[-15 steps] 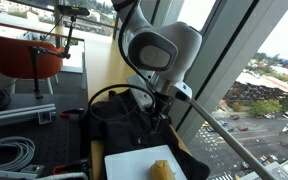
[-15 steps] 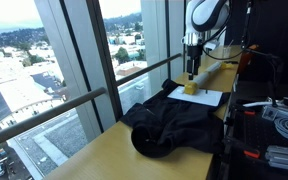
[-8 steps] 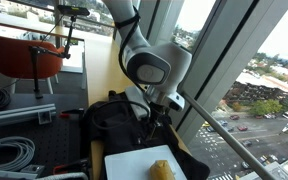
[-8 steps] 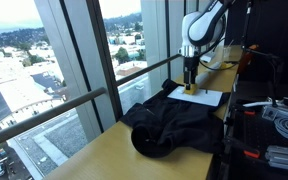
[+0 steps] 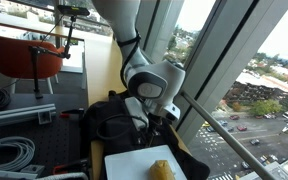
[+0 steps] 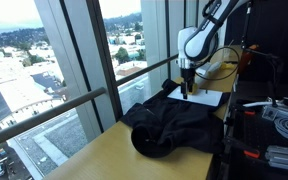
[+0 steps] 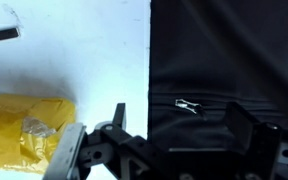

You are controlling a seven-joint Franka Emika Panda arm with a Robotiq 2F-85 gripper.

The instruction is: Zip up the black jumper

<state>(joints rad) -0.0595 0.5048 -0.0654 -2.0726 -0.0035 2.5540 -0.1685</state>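
- My two dark metal fingers (image 7: 119, 128) stand wide apart and hold nothing. In the wrist view they frame the cloth below them, and I cannot tell if the tips touch it.
- Between them lies a small silver zip pull (image 7: 187, 104), flat on the seam. I judge this is the place to take hold. It looks hard, thin and probably slippery, so it needs a narrow, well-centred pinch.
- The large rumpled black fabric jumper (image 7: 234, 50) looks soft, limp and light. I expect it will bunch and slide along with the pull unless the cloth is held taut.
- The jumper lies spread on the pale wooden desk (image 6: 89, 155) beside the window, with one edge meeting the flat white rectangular board (image 7: 74, 50).
- On this smooth board, just beside one finger, rests a crumpled yellow object (image 7: 24, 125). It may be foil or cloth; I cannot say which.
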